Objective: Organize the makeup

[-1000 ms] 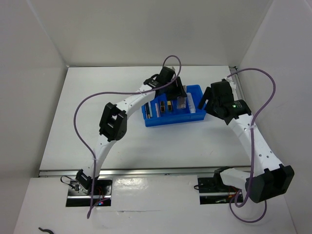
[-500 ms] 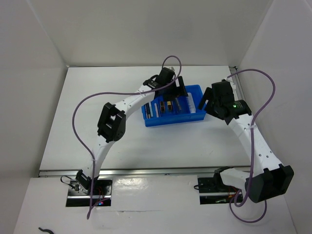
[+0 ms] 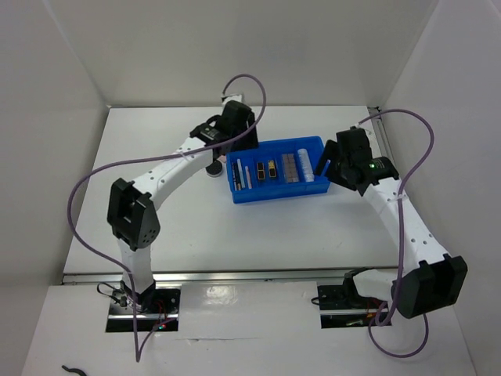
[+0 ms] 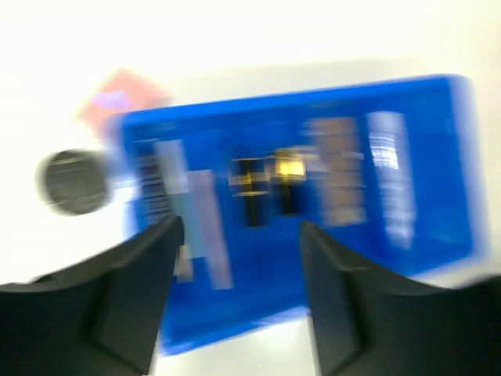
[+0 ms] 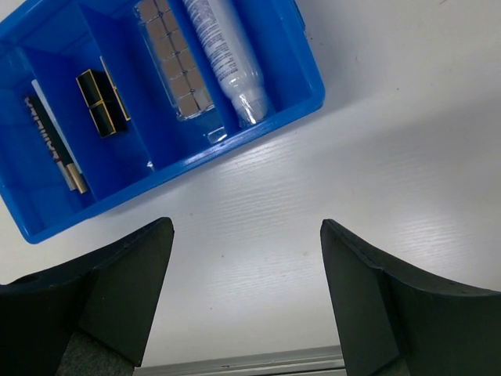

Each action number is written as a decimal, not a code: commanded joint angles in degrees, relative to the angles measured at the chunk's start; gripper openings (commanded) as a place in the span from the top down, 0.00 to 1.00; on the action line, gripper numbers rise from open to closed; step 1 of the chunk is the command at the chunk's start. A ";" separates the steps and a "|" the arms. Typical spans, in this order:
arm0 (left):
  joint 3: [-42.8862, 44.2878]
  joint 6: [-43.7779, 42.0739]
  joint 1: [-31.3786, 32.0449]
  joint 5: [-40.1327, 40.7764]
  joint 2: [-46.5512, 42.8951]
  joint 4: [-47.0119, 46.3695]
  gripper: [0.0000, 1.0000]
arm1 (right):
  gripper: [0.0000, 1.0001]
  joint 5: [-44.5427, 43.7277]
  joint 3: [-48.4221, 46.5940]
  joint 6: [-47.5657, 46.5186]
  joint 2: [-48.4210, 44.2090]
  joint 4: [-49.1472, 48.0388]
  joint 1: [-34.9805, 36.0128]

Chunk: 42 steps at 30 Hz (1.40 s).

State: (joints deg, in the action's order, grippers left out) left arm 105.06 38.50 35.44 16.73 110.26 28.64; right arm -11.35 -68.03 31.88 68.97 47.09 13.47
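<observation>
Two pieces lie outside the blue tray (image 3: pixel 278 194). The round black compact (image 3: pixel 212 167) sits on the counter (image 3: pixel 156 211) just beside the tray's left end, and the pink square pad (image 4: pixel 121 98) is near its far left corner (the left wrist view is smeared, so the pad's exact lie is hard to read). Inside the tray, the white tube (image 5: pixel 223 55) and the brownish-pink palette (image 5: pixel 172 66) lie side by side at the right end. The black-and-gold palette (image 5: pixel 98 102) comes next, and the thin pencils (image 5: pixel 51 141) are toward the left.

The left jaws hang open and empty above the tray's left part. The right jaws stand open and empty over bare counter beside the tray's right end.

The compact looks like the piece to fetch, and it is the left side's job. The left jaws should be centred over the disc, lowered straight, and closed across its widest line, since a low round case can squirt out of an off-centre pinch. It should be lifted clear of the tray wall before crossing and set in free space, not on the pencils.
</observation>
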 commanded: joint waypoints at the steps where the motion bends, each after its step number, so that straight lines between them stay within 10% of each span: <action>1: -6.51 -3.61 -5.19 10.95 -2.76 6.59 0.22 | 0.17 0.90 -2.80 -1.47 1.61 -3.06 -0.38; 11: -15.32 -6.25 -17.59 0.14 -0.84 5.63 0.00 | 0.17 3.53 -5.53 -2.08 7.14 -4.82 -0.38; 42: 3.75 -11.87 -17.07 -10.67 21.49 10.29 0.07 | 0.17 4.06 -8.25 -2.08 11.01 -5.96 1.73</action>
State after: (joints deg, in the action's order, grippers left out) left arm 106.89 27.68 17.91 7.20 130.45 38.30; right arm -7.09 -73.08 30.35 79.68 42.87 14.70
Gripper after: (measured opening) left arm 0.948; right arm 0.833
